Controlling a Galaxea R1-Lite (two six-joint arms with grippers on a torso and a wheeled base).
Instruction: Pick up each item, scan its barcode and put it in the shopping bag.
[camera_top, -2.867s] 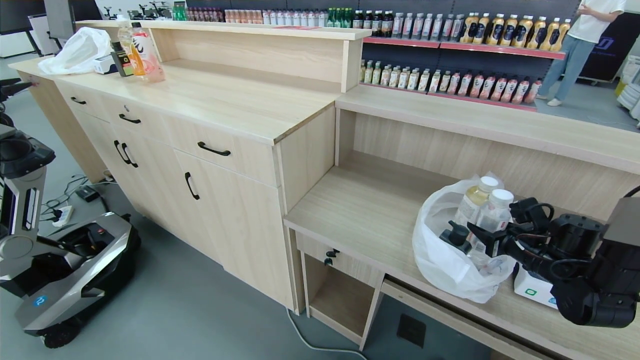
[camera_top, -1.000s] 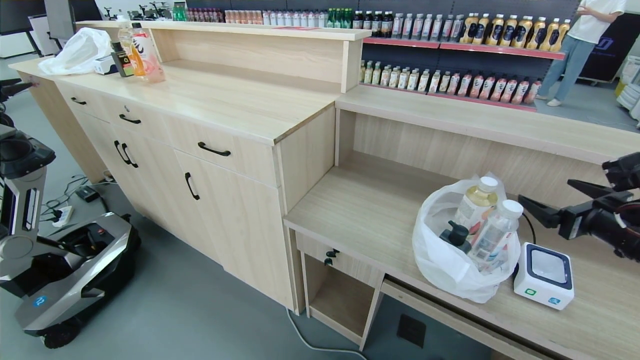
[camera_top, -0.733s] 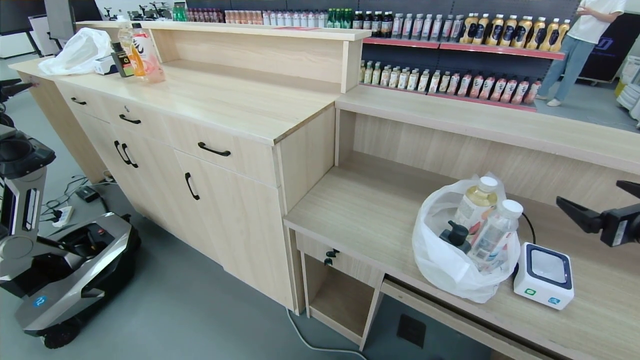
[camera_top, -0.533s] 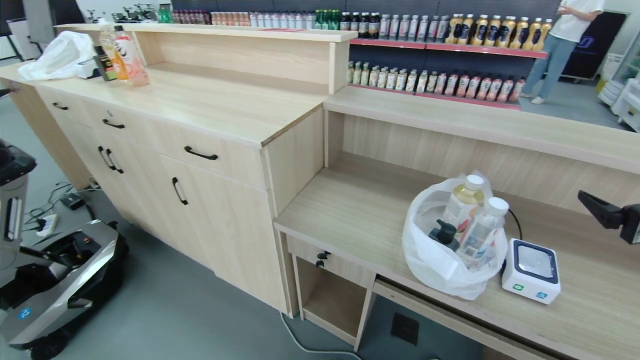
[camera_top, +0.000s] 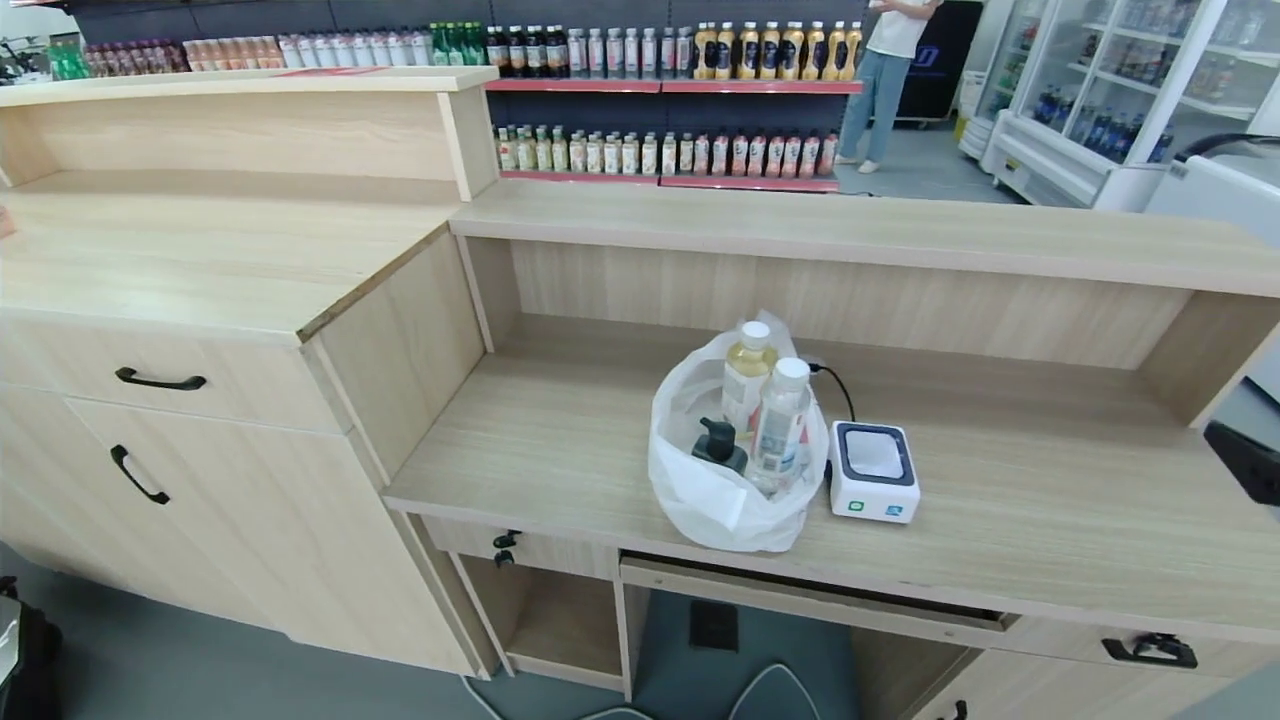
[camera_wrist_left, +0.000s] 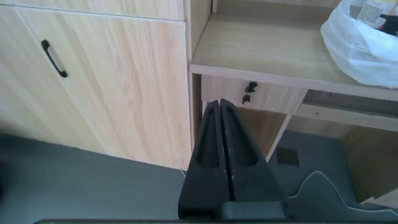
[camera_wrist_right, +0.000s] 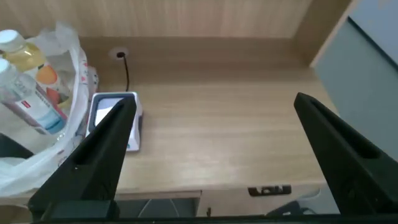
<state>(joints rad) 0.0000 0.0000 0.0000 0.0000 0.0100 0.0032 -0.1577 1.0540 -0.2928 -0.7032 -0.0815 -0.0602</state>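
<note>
White plastic bag (camera_top: 700, 500) at centre frame holds the bottles (camera_top: 782, 415) beside the scanner (camera_top: 872, 470), so my right claw (camera_wrist_right: 214, 102), spread wide and empty, could snag and tip it; my left claw (camera_wrist_left: 219, 104) is pressed together.

- Head view: high, looking down on the counter (camera_top: 1050, 500) from well back.
- Left wrist view: low, facing the cabinet (camera_wrist_left: 124, 81) front; bag (camera_wrist_left: 364, 46) beyond.
- Right wrist view: nearer, probably from the counter's right end; shares bag, scanner (camera_wrist_right: 104, 102) with head.

Wooden counter (camera_top: 1050, 500), stocked drink shelves (camera_top: 660, 150), fridges (camera_top: 1090, 90)
</note>
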